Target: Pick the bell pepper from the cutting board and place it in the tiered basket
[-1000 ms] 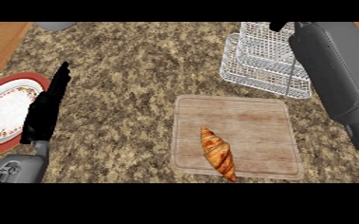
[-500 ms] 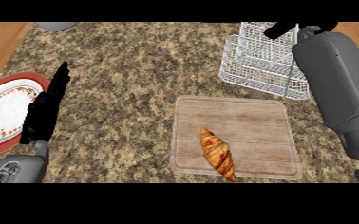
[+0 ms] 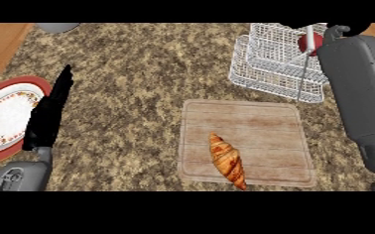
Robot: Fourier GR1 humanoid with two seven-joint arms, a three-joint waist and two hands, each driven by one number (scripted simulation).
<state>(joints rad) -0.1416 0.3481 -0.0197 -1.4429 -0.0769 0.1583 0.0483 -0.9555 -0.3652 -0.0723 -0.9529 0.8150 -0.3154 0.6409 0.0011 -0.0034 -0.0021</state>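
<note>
A red bell pepper (image 3: 312, 44) shows inside the white wire tiered basket (image 3: 270, 65) at the back right, partly behind a basket post. My right hand (image 3: 339, 29) is just right of it at the top edge and mostly cut off; whether it touches the pepper I cannot tell. Its grey forearm (image 3: 354, 84) runs down the right side. The wooden cutting board (image 3: 258, 123) lies in front of the basket with only a croissant (image 3: 227, 159) on it. Over at the left, my left hand (image 3: 48, 113) rests open with fingers pointing up.
A red-rimmed patterned plate (image 3: 10, 115) lies at the left edge, partly under my left hand. A grey object (image 3: 57, 27) sits at the back left corner. The speckled stone counter (image 3: 139, 89) spreads between the plate and the board.
My right hand and forearm have shifted to the right, away from the basket's middle. The red pepper, hidden before, now shows inside the basket. The left hand has not moved.
</note>
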